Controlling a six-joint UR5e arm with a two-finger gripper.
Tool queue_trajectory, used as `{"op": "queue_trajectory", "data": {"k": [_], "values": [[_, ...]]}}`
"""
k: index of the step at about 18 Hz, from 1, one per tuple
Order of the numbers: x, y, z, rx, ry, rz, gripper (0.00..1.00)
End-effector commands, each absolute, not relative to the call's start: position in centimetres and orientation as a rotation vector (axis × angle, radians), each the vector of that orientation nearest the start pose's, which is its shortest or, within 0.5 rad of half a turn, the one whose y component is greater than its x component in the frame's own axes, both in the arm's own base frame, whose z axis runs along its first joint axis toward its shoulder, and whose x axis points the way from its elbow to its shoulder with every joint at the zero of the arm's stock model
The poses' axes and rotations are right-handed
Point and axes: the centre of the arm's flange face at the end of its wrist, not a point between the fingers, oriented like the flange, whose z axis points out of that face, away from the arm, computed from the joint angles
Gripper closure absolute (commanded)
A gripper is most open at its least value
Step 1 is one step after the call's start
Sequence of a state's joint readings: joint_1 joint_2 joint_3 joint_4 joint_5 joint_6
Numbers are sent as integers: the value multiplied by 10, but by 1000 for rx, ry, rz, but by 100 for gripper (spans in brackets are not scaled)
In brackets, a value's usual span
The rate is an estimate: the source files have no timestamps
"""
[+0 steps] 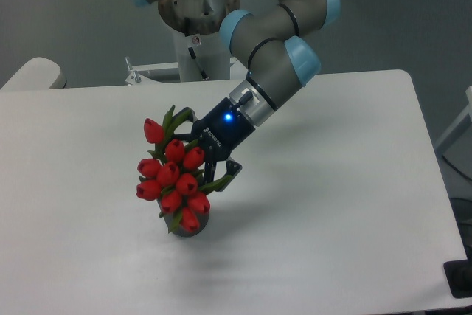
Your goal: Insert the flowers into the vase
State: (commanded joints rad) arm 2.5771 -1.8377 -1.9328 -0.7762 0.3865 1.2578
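gripper [208, 154]: black two-finger unit with a blue light on its body; reaches down-left from the arm; fingers spread either side of the bunch, one dark finger [181, 116] curving up behind the top bud, the other [229, 174] sticking out lower right; opening to release the flower stems, but the contact itself is hidden by buds and leaves
flowers [175, 178]: tight bunch of red tulip buds with narrow green leaves; tilted, heads leaning to the left and toward the camera; one bud sits higher than the rest at upper left; lowest buds overlap the vase mouth; stems not visible, so cannot tell how far in they go
vase [195, 226]: small dark grey cylinder, upright on the table; only the lower part and a bit of rim show under the bunch; mouth covered by buds; smaller than the bunch
arm [274, 64]: grey UR5e links with light blue joint caps; comes down from the top centre, wrist angled toward the bunch; casts a soft shadow on the tabletop to the right of the vase
table [332, 182]: white top with rounded corners; vase stands left of centre, toward the front
arm base [198, 5]: pedestal behind the far edge of the table
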Motion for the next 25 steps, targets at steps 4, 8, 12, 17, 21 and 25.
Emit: {"op": "queue_trajectory", "data": {"k": [4,8,12,17,21,25], "values": [[-332,472,314,-1970,362,-399,0],[-339,465,310,-1968,365,-379,0],[-347,458,310,-1971,349,-365,0],[-358,447,308,-2029,333,-322,0],[-373,429,316,-2038,297,-279,0],[-406,393,334,-2048,232,-178,0]]}}
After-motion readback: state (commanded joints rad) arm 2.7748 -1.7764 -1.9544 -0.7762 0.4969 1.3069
